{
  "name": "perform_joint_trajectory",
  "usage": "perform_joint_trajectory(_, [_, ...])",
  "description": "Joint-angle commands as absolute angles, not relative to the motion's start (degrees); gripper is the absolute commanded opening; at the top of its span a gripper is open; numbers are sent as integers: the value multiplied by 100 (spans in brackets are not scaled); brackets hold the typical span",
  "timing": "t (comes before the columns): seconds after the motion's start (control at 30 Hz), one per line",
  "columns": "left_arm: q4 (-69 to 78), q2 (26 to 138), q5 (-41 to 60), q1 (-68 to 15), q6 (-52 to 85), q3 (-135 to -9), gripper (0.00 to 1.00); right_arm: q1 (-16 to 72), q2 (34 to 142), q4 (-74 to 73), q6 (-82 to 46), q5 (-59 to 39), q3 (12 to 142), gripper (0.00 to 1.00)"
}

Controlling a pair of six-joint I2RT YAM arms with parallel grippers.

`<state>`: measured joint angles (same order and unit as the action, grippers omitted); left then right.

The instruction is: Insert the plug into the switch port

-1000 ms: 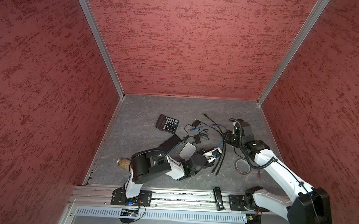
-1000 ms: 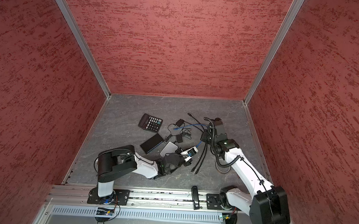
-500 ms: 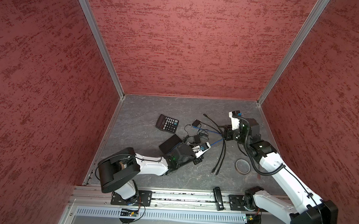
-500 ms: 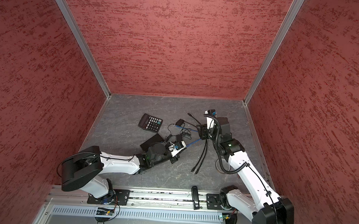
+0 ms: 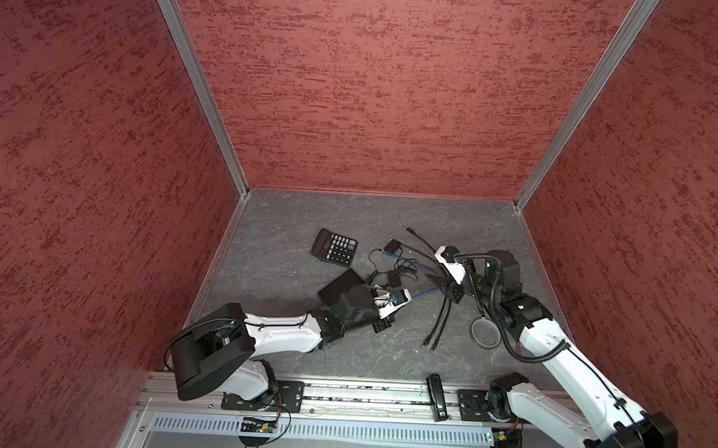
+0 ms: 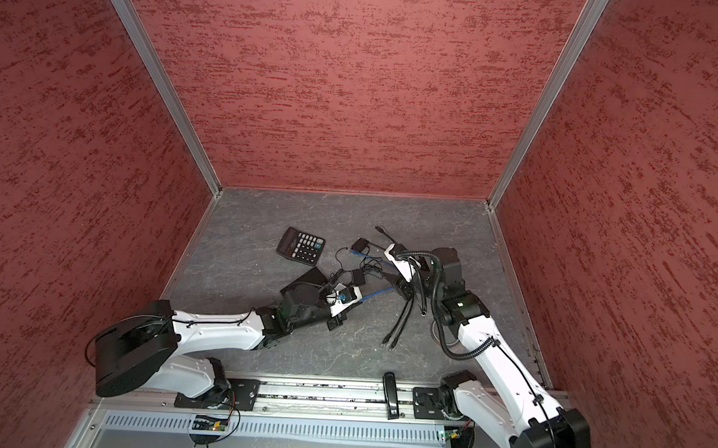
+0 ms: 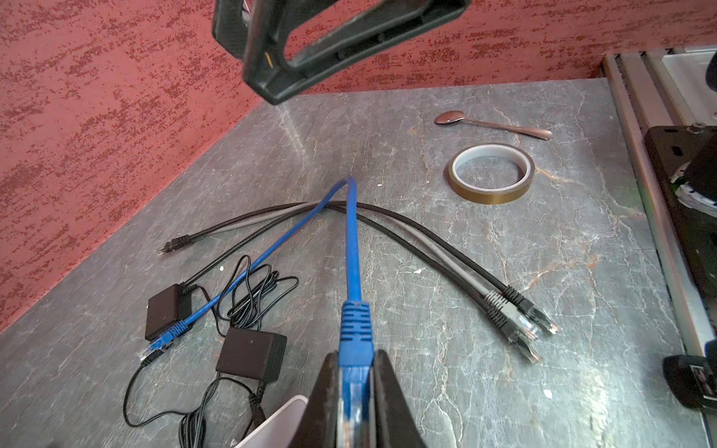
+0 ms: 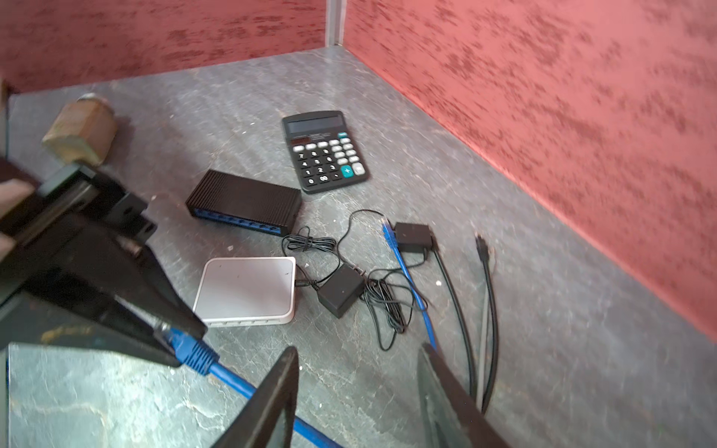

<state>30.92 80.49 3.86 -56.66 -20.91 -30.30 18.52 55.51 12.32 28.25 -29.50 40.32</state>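
Note:
My left gripper (image 7: 355,358) is shut on the blue plug (image 7: 355,329) of a blue network cable (image 7: 351,232), well above the floor. In both top views it (image 5: 406,297) (image 6: 360,298) reaches in from the left. The black switch (image 8: 244,201) (image 5: 340,288) lies behind it, its row of blue ports facing the right wrist camera. A small white box with ports (image 8: 248,289) lies right beside the left gripper (image 8: 170,329). My right gripper (image 8: 359,349) (image 5: 446,287) stands open over the blue cable, holding nothing.
A calculator (image 5: 333,247) lies behind the switch. Two black power adapters (image 8: 341,291) with thin leads and several black and grey cables (image 7: 504,306) lie between the arms. A tape roll (image 5: 485,334) and a spoon (image 7: 492,124) lie right. A cork-like block (image 8: 79,130) is at the left.
The left arm has unfolded, its elbow swinging out left, and carried the plug slightly back and left. The right gripper has opened wider and drawn away from the cable.

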Motion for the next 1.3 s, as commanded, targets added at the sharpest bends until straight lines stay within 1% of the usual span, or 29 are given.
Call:
perform_joint_trajectory(0.0, [3267,7885,728,-5595,-2312,-2910,11,1827,5626,1367,3624,-3576,3983,48])
perform_joint_trajectory(0.17, [3331,7832,1018,-5425,-2368,-2880,12,1836,5765,1538,3845,-3834,3929,48])
perform_joint_trajectory(0.37, [3406,7827,1361,-5304,-2360,-2861,11,1829,5641,1617,4371,-4391,3701,50])
perform_joint_trajectory(0.67, [3480,7944,1574,-5341,-2192,-2793,12,2002,5506,1332,5110,-4816,3306,47])
perform_joint_trajectory(1.03, [3510,8063,1503,-5431,-2293,-2708,11,2416,5729,1540,5401,-4594,3319,47])
perform_joint_trajectory(1.27, [3550,8049,1452,-5514,-2437,-2663,12,2697,5874,1510,5433,-4580,3311,43])
